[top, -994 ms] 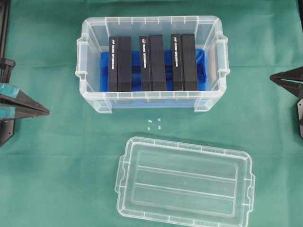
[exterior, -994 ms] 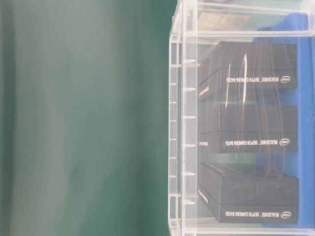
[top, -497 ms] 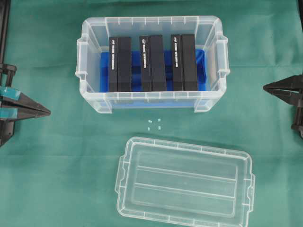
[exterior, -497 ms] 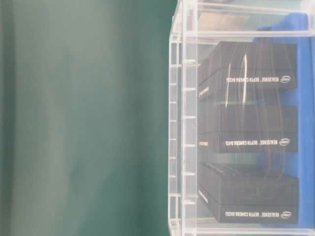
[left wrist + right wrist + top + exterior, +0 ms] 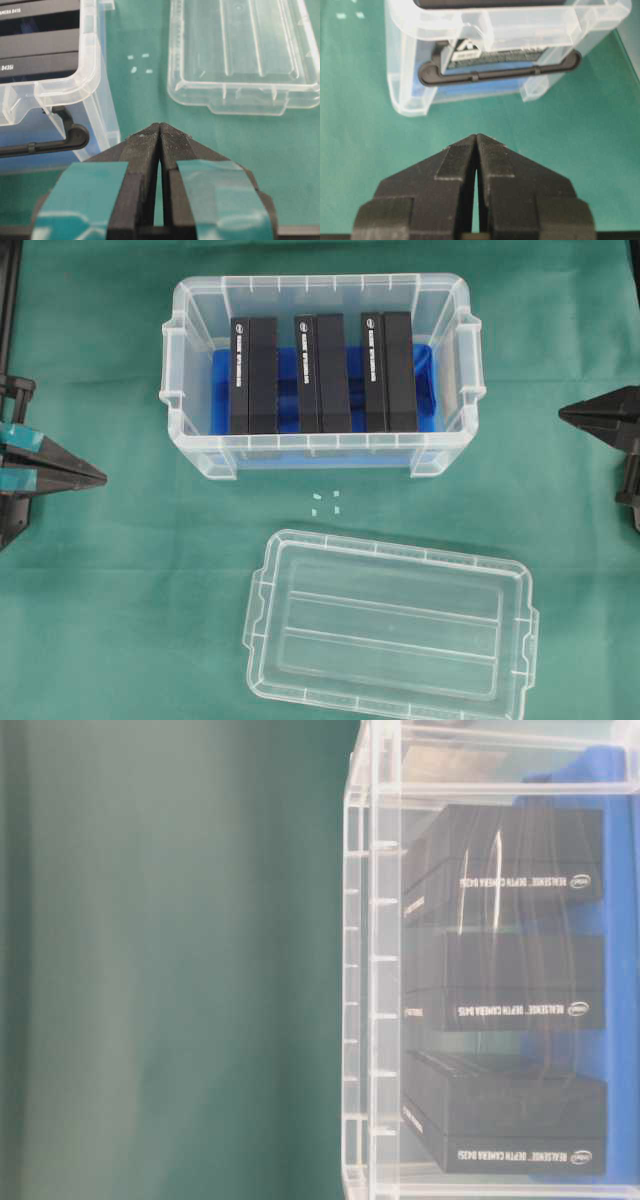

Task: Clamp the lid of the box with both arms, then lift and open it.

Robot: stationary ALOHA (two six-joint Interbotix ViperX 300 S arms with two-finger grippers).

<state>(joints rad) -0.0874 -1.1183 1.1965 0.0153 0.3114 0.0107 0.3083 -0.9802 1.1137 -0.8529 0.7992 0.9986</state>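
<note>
The clear lid (image 5: 390,630) lies flat on the green cloth in front of the box, ridges showing; it also shows in the left wrist view as the lid (image 5: 245,50). The box (image 5: 320,455) stands uncovered at the back, with a blue liner and three black boxes inside; its side shows at table level as the box (image 5: 370,1020). My left gripper (image 5: 100,477) sits at the far left, shut and empty, well apart from both. At the far right my right gripper (image 5: 562,416) is shut on nothing, pointing at the box's end (image 5: 485,65).
A few small white specks (image 5: 325,502) lie on the cloth between box and lid. Green cloth (image 5: 120,620) covers the whole table. A black handle bar (image 5: 500,72) runs along the box's right end, and another handle (image 5: 60,140) shows on the left end.
The right gripper has moved down a little. The left gripper, the lid and the box have kept their places over the last half second.
</note>
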